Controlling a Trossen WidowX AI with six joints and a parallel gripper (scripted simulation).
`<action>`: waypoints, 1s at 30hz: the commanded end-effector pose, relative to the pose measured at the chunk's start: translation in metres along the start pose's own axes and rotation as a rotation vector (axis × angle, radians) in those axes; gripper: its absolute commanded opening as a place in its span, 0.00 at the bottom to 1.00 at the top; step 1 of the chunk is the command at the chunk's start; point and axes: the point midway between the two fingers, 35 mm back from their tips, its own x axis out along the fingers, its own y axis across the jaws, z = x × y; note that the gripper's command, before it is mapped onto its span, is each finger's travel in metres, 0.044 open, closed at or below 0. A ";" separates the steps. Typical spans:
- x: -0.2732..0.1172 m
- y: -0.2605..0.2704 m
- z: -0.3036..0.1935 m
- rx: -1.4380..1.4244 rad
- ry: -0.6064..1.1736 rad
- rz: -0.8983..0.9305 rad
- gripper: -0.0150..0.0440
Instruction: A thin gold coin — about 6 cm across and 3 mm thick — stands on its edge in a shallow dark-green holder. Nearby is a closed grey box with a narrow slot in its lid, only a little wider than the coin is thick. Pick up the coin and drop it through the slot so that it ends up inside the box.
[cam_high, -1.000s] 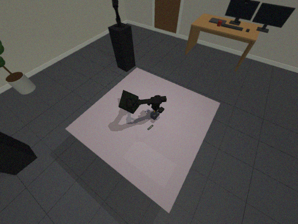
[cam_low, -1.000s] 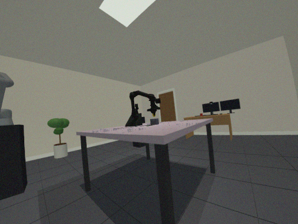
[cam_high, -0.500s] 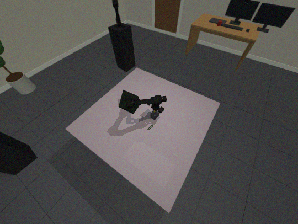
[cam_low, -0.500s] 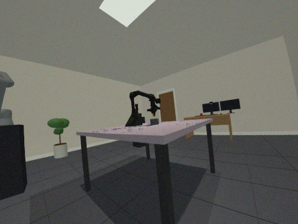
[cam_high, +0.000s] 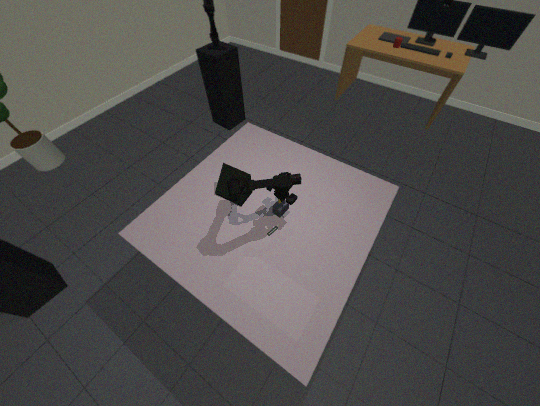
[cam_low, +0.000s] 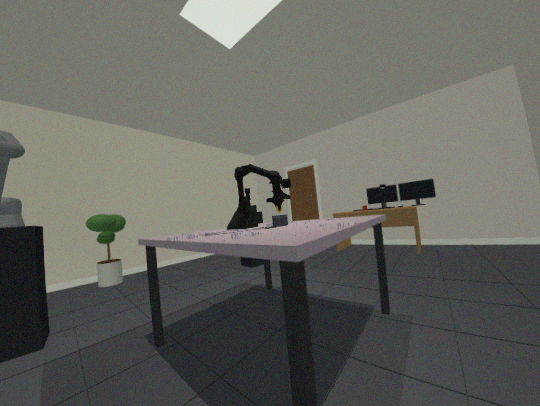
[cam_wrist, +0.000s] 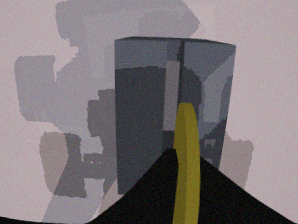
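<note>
A black six-joint robot arm (cam_low: 250, 172) reaches out from its base over a pale pink bench (cam_high: 320, 260) in a room with a grey tiled floor. Its black parallel-jaw tool (cam_low: 278, 206) points downward and is clenched on a thin gold coin (cam_wrist: 186, 183), gripped by its flat faces so that the coin hangs on edge. This hold matters: only an edge-on coin can pass a narrow opening.

In the wrist view the coin appears as a slim yellow strip rising from the dark body of the tool towards the closed grey box (cam_wrist: 174, 106) below. The box has a narrow pale slot (cam_wrist: 173, 83) running along its lid. The upper end of the coin overlaps the lid just to the right of the slot, and its line seems roughly parallel to the slot rather than across it. The coin looks close to lined up, though probably still a touch to one side.

From the exterior view, a small speck of yellow shows at the tip of the tool, hovering above the grey box (cam_low: 279, 219) with a visible gap between them. So the coin is in the air, not yet entering the slot.

In the top view, the small dark-green holder (cam_high: 272, 231) lies on the bench a little apart from the box, now without its coin.

A slight sideways correction seems needed before lowering, since the slot leaves little room for error.
</note>
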 end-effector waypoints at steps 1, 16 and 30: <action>0.000 0.003 -0.001 0.001 0.003 0.005 0.25; 0.002 0.001 0.000 0.002 0.001 -0.001 0.25; 0.008 0.004 -0.002 -0.003 0.001 -0.001 0.25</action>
